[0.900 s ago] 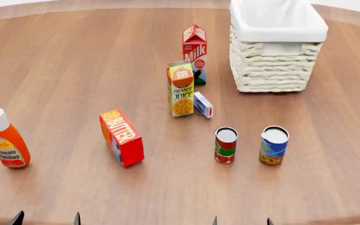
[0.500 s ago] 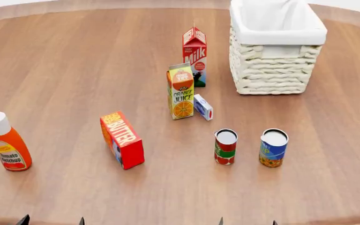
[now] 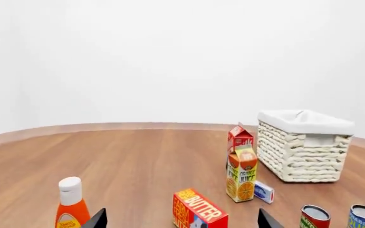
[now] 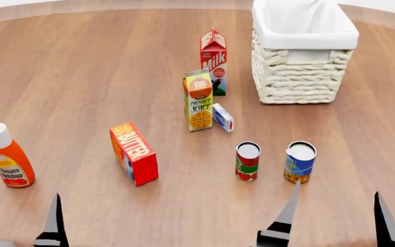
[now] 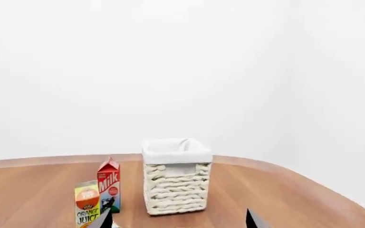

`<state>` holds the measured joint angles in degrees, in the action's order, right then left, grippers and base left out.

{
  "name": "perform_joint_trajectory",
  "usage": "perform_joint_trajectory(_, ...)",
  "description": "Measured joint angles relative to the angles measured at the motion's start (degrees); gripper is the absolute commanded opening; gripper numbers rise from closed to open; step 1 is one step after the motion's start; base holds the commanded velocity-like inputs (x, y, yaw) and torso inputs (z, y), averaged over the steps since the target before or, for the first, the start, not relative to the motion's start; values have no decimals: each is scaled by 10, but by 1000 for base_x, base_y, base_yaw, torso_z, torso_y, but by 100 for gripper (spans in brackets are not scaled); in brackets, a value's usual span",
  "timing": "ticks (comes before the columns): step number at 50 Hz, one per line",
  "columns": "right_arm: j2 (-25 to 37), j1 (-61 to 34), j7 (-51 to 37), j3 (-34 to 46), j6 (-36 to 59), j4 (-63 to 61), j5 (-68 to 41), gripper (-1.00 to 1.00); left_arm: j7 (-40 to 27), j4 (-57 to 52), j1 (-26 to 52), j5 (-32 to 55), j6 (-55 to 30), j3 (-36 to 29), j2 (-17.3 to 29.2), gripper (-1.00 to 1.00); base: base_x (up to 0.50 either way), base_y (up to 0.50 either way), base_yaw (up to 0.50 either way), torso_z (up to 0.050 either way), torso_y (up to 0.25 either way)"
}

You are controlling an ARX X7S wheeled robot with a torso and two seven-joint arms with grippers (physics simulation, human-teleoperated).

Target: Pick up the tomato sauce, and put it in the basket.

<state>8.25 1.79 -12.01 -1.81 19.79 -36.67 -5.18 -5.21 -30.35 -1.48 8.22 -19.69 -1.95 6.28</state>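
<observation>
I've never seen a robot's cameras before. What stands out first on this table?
The large cream wicker basket with white cloth lining stands at the far right of the round wooden table. Near the middle, a red milk carton and an orange juice carton stand upright. Nearer the robot, the small red-and-green tomato sauce can stands beside a blue-and-orange can, apart.

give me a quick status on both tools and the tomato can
Left tool open, empty. Right tool open, empty, raised at the near right. Tomato can upright on table, untouched. Basket behind; path clear.
</observation>
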Motion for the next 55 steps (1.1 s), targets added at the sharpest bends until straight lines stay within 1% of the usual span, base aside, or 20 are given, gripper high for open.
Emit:
perform_joint_trajectory(8,16,-7,-17,2,57,-87,7,100,-9,-60,-4,19,-27,9,8,100,0,0,0,0,0)
perform_joint_trajectory(20,30,-12,-28,12,91,-129,11,100,-19,-91,-6,34,-41,10,18,100,0,0,0,0,0)
perform_joint_trajectory(31,36,-11,-29,12,96,-138,-7,100,-27,-101,-9,41,-43,5,26,100,437,-29,0,0,0)
perform_joint_trajectory(37,36,-11,-28,8,94,-140,-21,100,-31,-105,-9,44,-45,3,30,100,230,-485,0,0,0)
perform_joint_trajectory(55,42,-7,-30,5,88,-140,-47,100,-43,-118,-12,57,-50,-2,39,100,3,-500,0,0,0)
